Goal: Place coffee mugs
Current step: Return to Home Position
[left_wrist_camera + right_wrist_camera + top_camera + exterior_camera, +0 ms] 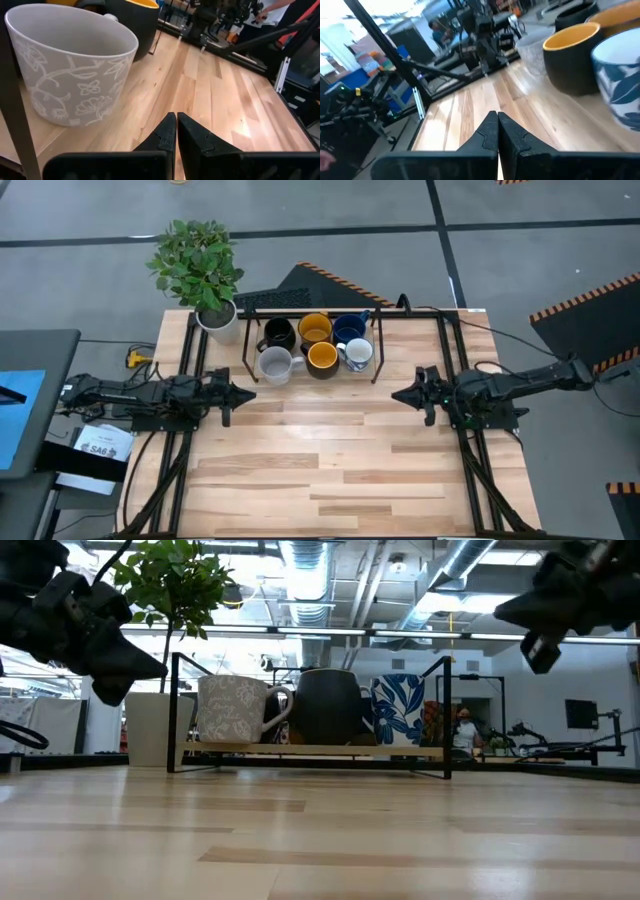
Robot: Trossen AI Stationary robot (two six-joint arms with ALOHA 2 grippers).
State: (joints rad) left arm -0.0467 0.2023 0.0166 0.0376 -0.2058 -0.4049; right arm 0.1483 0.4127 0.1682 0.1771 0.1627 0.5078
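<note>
Six mugs stand in two rows on a low wooden tray inside a black wire frame [378,340] at the table's far middle. The far row holds a black mug [278,333], a yellow-orange one [315,329] and a dark blue one [349,328]. The near row holds a light grey flowered mug [273,364], a dark mug with yellow inside [322,358] and a white mug with blue marks [357,355]. My left gripper [245,394] hovers shut, left of and nearer than the grey mug [70,65]. My right gripper [395,395] hovers shut, right of and nearer than the blue-marked mug [620,85].
A leafy plant in a white pot [218,320] stands at the table's far left corner, beside the frame. The frame's black upright rods [447,715] stand at the tray's corners. Bare wooden tabletop [330,460] stretches from the grippers to the near edge.
</note>
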